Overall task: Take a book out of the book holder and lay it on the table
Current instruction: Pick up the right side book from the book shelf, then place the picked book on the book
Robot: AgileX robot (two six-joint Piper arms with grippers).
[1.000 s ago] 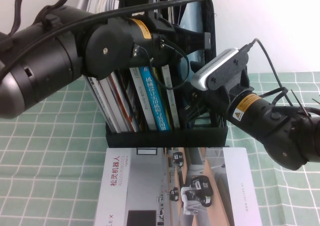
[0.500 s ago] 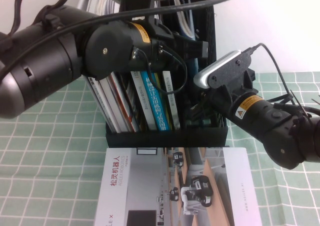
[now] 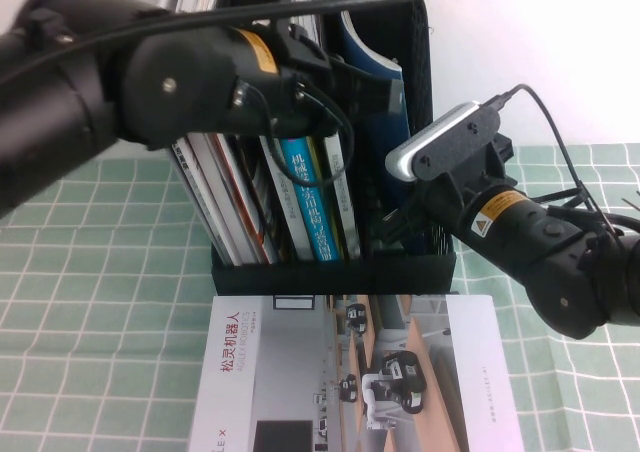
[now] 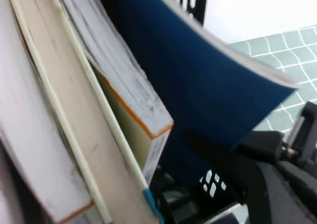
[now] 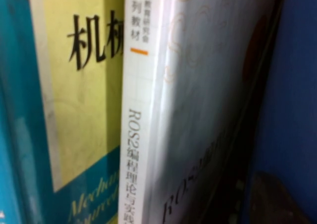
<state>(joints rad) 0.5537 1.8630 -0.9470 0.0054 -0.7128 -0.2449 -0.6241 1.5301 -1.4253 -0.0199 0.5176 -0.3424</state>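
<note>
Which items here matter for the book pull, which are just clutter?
Job: blue book, holder, table, left hand up at the blue book, right hand low inside the holder.
Clutter: white-grey book flat on the table, other shelved books.

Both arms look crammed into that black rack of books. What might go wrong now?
The blue book is tilted, still down in the book holder; it could slip. It sits a little apart from neighbouring books, which might still drag out. The left claw at the book is in view, but the right claw at the rack's right side is hidden.
</note>
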